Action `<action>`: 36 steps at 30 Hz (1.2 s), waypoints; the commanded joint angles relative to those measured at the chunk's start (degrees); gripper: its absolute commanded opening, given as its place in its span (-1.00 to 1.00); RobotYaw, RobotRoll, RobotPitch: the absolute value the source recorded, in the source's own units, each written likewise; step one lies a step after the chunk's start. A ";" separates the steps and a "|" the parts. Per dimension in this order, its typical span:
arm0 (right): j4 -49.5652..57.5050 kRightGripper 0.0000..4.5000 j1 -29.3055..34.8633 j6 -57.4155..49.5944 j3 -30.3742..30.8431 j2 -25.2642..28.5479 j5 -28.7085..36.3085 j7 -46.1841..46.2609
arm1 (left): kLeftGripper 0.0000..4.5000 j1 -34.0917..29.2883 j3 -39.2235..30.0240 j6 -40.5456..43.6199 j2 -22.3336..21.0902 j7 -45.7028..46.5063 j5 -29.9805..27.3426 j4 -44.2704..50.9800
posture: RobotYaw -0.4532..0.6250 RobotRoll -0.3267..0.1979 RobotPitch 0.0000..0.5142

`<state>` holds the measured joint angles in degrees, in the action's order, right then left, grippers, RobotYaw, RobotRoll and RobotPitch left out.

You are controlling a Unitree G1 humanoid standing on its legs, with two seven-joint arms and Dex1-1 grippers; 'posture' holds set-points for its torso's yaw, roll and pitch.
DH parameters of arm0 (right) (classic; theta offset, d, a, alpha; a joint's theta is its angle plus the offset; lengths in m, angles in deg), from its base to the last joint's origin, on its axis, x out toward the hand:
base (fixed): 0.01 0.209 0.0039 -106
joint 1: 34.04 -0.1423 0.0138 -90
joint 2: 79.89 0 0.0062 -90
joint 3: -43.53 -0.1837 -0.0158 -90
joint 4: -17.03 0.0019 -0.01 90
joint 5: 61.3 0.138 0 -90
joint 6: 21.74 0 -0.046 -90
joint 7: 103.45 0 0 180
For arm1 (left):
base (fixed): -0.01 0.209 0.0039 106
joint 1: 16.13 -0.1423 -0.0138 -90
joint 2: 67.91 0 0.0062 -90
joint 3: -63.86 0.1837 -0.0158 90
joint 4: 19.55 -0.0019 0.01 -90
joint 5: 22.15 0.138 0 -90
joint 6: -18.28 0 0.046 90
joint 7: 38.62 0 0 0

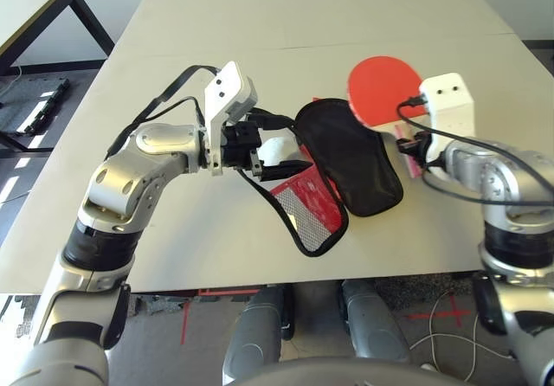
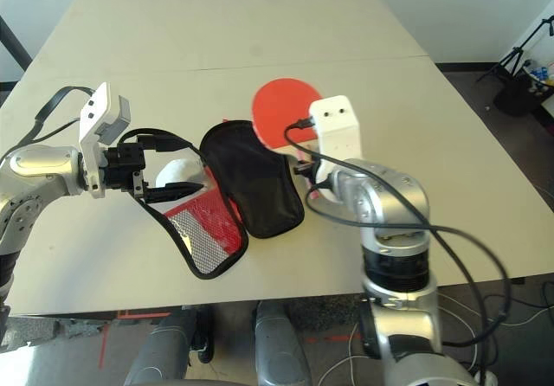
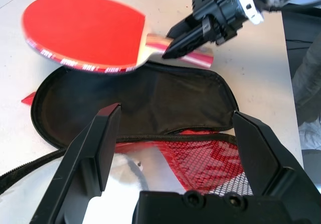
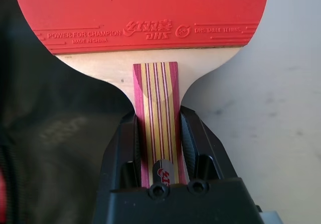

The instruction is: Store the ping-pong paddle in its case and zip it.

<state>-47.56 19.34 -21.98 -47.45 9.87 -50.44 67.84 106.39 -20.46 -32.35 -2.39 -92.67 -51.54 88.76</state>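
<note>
Right jaws: pressed onto the striped handle of the paddle [image 4: 150, 18]; your right gripper [image 4: 158, 133] has one finger on each side of it, a firm-looking pinch.
Left jaws: spread wide, nothing between them; your left gripper [image 3: 175, 148] sits at the near flap of the case [image 1: 351, 157], just over the mesh pocket [image 3: 210, 158].
Paddle: carried red face up, at the far right edge of the case, blade overlapping its rim in the left wrist view. Whether it touches the fabric, you cannot tell.
Case: unzipped and lying open on the table [image 1: 346, 14], black lining up; the red flap with the mesh is folded out toward the robot.
White pouch: [image 1: 275, 151] tucked under the left gripper, beside the flap.
Step in hand: insertion, as judged. Paddle is picked up and brought to the case, not yet inside; zip untouched.
Next move calls for: swing the blade over the black lining and lower it with the handle toward the narrow end. Keep your left gripper pinning or lifting the flap so the case does not slide.
Risk: blade edge could catch the zipper rim.
</note>
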 commanded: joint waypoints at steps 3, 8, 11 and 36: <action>2.39 -0.49 2.17 -2.26 2.42 -5.13 -0.01 2.54 | 1.00 -0.91 0.42 0.92 -0.59 -0.22 0.09 1.44 | -0.27 0.25 -0.21; 1.38 -0.49 3.59 -2.26 3.76 -7.21 -0.17 4.11 | 1.00 -1.23 0.23 1.50 -0.73 0.06 -0.03 2.10 | -0.25 0.25 -0.19; 0.49 -0.49 3.91 -2.26 4.12 -8.06 0.22 4.71 | 1.00 -1.46 0.15 1.71 -0.78 0.19 -0.06 2.42 | -0.25 0.25 -0.17; 2.93 -0.49 10.01 -2.26 4.29 -0.90 12.13 8.99 | 1.00 -2.11 0.62 0.97 -0.33 -0.32 0.16 2.36 | -0.28 0.25 -0.08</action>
<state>-43.68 27.06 -22.21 -43.75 8.48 -39.75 76.00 105.00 -20.47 -31.27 -2.60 -92.64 -51.52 90.11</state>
